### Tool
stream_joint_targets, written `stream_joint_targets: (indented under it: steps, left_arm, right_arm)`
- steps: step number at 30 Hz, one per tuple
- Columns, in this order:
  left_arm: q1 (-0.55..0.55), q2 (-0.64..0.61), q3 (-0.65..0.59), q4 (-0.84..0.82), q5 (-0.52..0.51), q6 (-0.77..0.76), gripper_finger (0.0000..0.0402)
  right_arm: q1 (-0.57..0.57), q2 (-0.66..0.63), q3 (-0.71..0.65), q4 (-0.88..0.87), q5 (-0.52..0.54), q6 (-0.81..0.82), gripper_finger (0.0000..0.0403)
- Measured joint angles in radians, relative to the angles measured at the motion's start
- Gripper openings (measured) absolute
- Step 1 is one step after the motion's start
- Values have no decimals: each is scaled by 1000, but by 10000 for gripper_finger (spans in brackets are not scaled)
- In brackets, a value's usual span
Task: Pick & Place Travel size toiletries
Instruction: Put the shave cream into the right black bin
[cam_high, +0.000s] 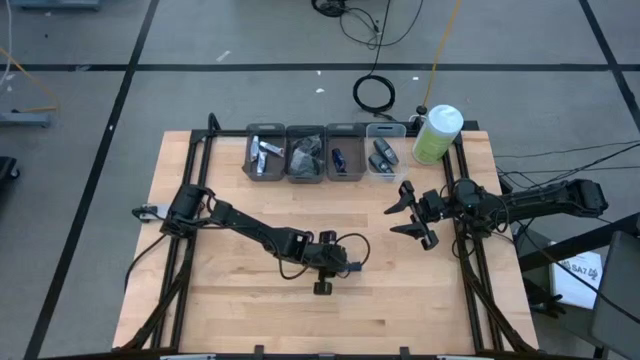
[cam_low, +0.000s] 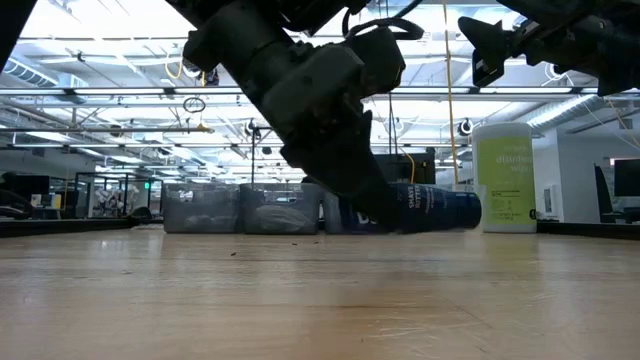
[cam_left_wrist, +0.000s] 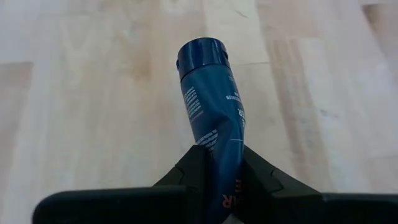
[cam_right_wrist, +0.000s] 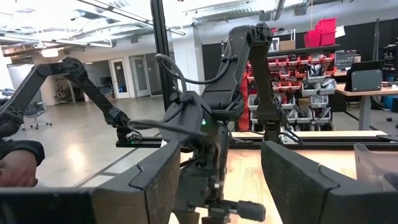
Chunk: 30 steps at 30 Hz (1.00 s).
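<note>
A dark blue travel tube with white print (cam_left_wrist: 210, 106) sits in my left gripper (cam_left_wrist: 221, 154) near the middle of the table. Its round cap end (cam_left_wrist: 201, 56) points away from the fingers. In the low view the tube (cam_low: 432, 210) lies level, right at the table top. My left gripper (cam_high: 335, 262) is shut on it. My right gripper (cam_high: 410, 215) hovers open above the table's right part, high in the low view (cam_low: 490, 45), touching nothing. More small toiletries lie in the grey bins (cam_high: 304, 152) at the far edge. My left gripper pinches the tube's flat tail part (cam_left_wrist: 222, 163) between its two fingers (cam_left_wrist: 194, 165), and the soft wall is squeezed narrow there. The fingers slant down from the table's left, lying along the tube. The tube sticks out level beyond them. Whether it rests on the table, I cannot tell.
Several grey bins (cam_high: 343, 152) stand in a row along the far edge. A big green bottle with a white cap (cam_high: 437, 133) stands to their right. Bare wood (cam_high: 240, 290) lies around the left gripper. A person's hand (cam_right_wrist: 15, 168) shows beyond the table.
</note>
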Motion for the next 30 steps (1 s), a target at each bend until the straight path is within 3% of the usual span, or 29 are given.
stream_joint_targets:
  steps: [8, 14, 19, 25, 27, 30]
  left_arm:
    - [6, -72, -1, -67, -72, 46, 52]
    - [46, -211, -129, -6, -76, 88, 51]
    - [106, -354, -397, 359, -73, 88, 51]
    - [166, -416, -671, 996, -73, 97, 51]
    - [178, -414, -693, 1091, -75, 122, 51]
    - [191, -415, -672, 1081, -86, 174, 51]
  right_arm:
    - [0, 0, 0, -7, 0, 0, 212]
    - [-1, 0, 1, -23, 0, 0, 212]
    - [-1, 0, 1, -43, 11, -19, 212]
    - [-1, 24, 1, -56, 161, -30, 212]
    - [-1, 37, 0, -62, 211, -40, 212]
    - [0, 75, 0, -52, 285, -52, 212]
